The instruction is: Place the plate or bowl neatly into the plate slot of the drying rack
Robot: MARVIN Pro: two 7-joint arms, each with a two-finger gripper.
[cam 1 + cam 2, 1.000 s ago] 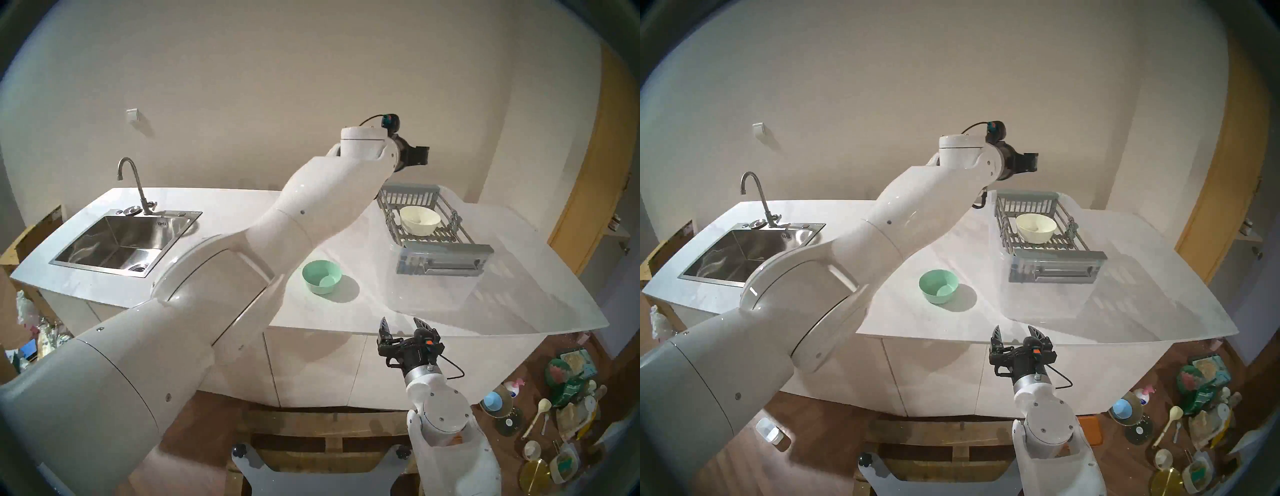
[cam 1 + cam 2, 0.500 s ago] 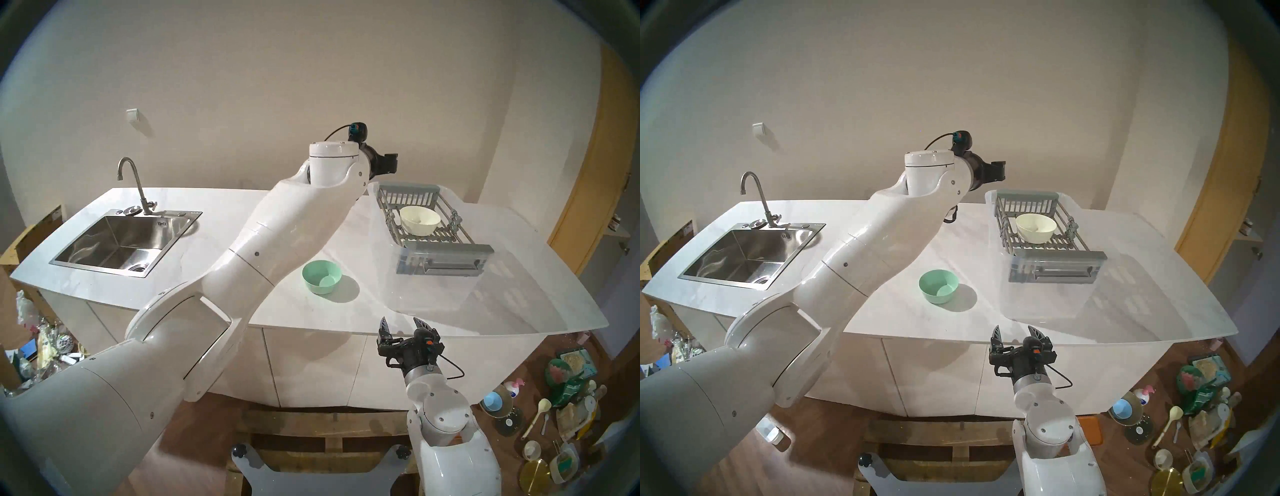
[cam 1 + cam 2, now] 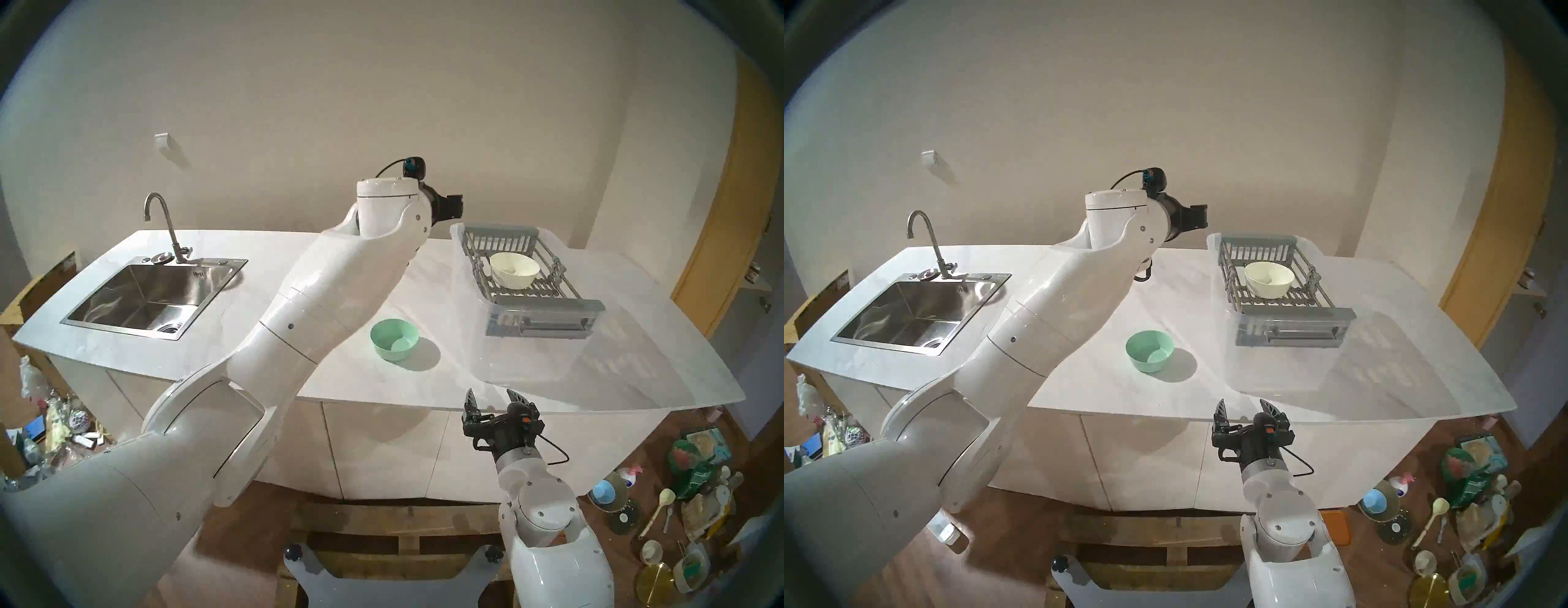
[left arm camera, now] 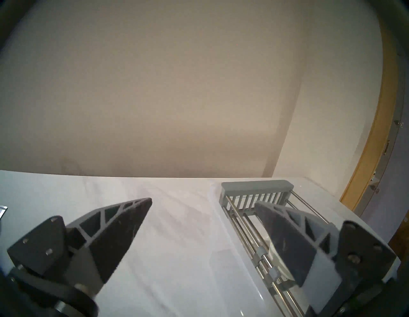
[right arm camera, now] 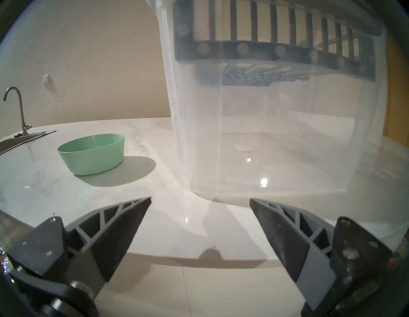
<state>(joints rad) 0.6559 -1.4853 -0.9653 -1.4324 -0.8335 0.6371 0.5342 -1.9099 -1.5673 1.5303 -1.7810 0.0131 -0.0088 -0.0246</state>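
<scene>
A cream bowl (image 3: 514, 269) sits upright in the grey drying rack (image 3: 549, 304), on the toothed bars of the plate slot (image 3: 536, 290). On the white counter, left of the rack, a green bowl (image 3: 394, 339) stands upright, also seen in the right wrist view (image 5: 91, 153). My left gripper (image 4: 203, 201) is open and empty, raised above the counter's back, left of the rack (image 4: 254, 194). My right gripper (image 3: 492, 399) is open and empty at the counter's front edge, below the rack's near end.
The rack rests on top of a tall clear plastic tub (image 3: 530, 365) at the counter's right. A steel sink (image 3: 144, 297) with a faucet (image 3: 163, 220) is at the left. Dishes and packets litter the floor (image 3: 687, 509) at lower right.
My left arm has swung back to the left, carrying its open gripper away from the rack's far left corner. The right arm and both bowls have not moved.
</scene>
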